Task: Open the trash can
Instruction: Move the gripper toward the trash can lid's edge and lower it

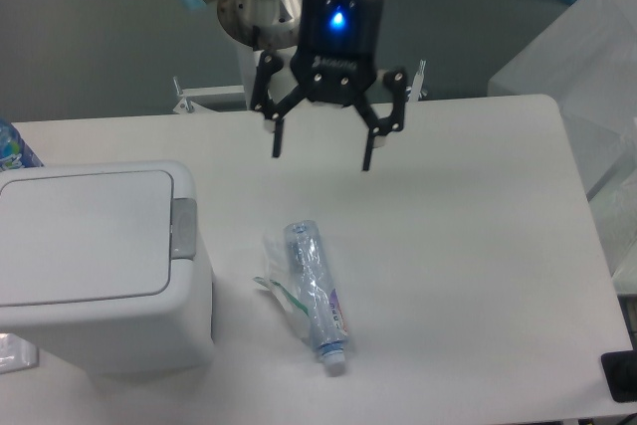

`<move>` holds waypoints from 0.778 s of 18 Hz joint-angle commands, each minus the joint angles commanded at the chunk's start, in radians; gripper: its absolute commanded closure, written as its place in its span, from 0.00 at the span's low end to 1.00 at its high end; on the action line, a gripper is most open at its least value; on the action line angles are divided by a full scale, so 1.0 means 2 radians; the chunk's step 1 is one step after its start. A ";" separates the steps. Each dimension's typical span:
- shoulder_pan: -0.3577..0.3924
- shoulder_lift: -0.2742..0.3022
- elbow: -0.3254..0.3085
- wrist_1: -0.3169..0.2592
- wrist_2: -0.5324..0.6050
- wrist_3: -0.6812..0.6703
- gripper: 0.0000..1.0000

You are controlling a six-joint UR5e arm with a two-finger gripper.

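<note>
The hand [321, 154] hangs above the desk [468, 246] with its two fingers spread wide and nothing between them, well apart from the trash can [100, 276], which sits at the desk's left edge with its flat lid down. We judge the step in hand to be the approach to the grey push-button tab [183, 227] on the lid's right edge (the crumpled clear bottle [315, 294] lies between, near the bin). We would carry the hand over the bottle, bring one fingertip squarely over the tab, and press straight down, since an off-centre push may skid onto the lid.
</note>
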 joint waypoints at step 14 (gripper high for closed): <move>-0.050 -0.029 -0.005 0.002 0.000 -0.055 0.00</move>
